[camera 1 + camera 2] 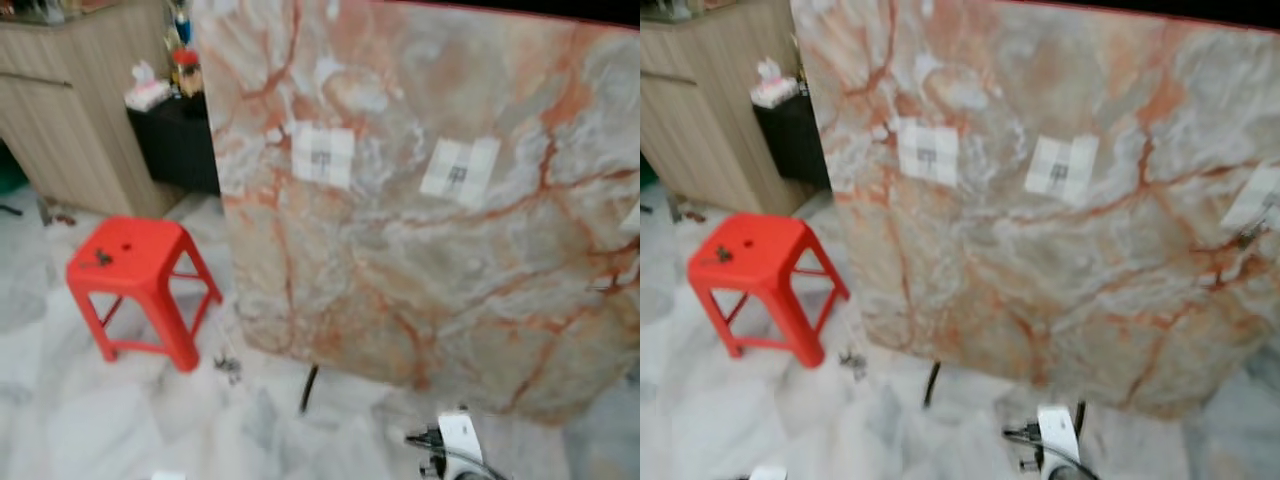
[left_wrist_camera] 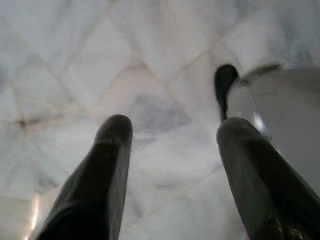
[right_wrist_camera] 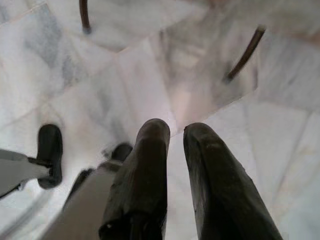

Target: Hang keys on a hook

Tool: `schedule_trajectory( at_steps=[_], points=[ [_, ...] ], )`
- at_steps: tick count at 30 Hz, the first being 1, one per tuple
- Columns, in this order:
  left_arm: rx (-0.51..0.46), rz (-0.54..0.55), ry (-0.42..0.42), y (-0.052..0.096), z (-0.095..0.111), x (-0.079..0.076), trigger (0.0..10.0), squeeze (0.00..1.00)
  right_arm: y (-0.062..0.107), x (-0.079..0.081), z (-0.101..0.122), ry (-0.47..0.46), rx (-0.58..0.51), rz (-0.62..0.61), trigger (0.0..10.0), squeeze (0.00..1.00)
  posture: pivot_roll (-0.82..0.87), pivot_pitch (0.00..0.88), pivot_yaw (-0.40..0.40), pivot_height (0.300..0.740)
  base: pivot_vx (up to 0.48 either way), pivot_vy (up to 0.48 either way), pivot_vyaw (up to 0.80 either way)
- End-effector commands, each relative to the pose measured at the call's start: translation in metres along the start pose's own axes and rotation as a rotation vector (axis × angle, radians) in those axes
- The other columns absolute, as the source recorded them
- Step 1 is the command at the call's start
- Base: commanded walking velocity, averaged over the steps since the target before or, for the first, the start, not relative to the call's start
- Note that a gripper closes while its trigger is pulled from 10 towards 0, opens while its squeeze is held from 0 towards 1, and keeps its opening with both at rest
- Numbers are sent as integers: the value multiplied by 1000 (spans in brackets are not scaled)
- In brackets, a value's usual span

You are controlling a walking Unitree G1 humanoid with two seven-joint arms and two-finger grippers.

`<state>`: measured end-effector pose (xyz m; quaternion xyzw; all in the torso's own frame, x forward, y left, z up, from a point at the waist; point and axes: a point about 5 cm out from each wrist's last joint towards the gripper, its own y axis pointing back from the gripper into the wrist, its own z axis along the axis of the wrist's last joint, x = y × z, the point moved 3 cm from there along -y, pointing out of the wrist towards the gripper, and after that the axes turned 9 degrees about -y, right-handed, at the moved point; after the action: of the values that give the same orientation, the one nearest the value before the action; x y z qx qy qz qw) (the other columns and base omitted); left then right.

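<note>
**Asker:** Left eye view first: where are the keys?

**Me:** A small dark cluster that I take to be the keys [image 1: 97, 260] lies on top of a red stool [image 1: 150, 245], at the left and low down. It is too blurred to be sure.

**Asker:** And the hooks?

**Me:** To the right of the stool stands an upright marble board [image 1: 420, 260]. It carries white pads, each with a small dark hook [image 1: 322, 157], set high so that keys can dangle free. Nothing clearly hangs from the two I can make out.

**Asker:** Your hands?

**Me:** My left pincer [image 2: 175, 127] is released, with its fingers spread wide. My right pincer [image 3: 177, 129] is nearly clenched on nothing. Both point down at the pale marble floor [image 2: 150, 50], and my arms are moving.
</note>
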<state>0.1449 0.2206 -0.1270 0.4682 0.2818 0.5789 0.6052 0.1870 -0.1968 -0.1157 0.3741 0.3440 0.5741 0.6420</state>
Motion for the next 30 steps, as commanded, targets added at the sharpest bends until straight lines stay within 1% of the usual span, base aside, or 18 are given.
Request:
schedule_trajectory(
  at_steps=[1, 7, 13, 24, 26, 30],
  points=[
    [7, 7, -11, 0, -1, 4, 10000, 0, -1, 6, 8, -8, -22, 11, 10000, 0, -47, 0, -31, 740, 0, 480, 0],
    [-3, -5, -17, -2, 8, -8, 10000, 0, -1, 6, 10, -24, -28, 7, 10000, 0, -50, 0, -31, 740, 0, 480, 0],
    [-6, -4, -12, -2, 8, -10, 10000, 0, -1, 5, 10, -23, -28, 8, 10000, 0, -46, 0, -38, 740, 0, 480, 0],
    [5, 7, 1, 0, 0, -3, 10000, 0, -1, 4, 9, -15, -21, 7, 10000, 0, -41, 0, -45, 740, 0, 480, 0],
    [4, 10, 10, 0, 1, -1, 10000, 0, -1, 3, 8, -11, -18, 5, 10000, 0, -42, 0, -46, 740, 0, 480, 0],
    [-4, 21, 13, -1, 7, 9, 10000, 0, -1, 3, 7, -23, -23, 6, 10000, 0, -44, 0, -47, 740, 0, 480, 0]
  ],
)
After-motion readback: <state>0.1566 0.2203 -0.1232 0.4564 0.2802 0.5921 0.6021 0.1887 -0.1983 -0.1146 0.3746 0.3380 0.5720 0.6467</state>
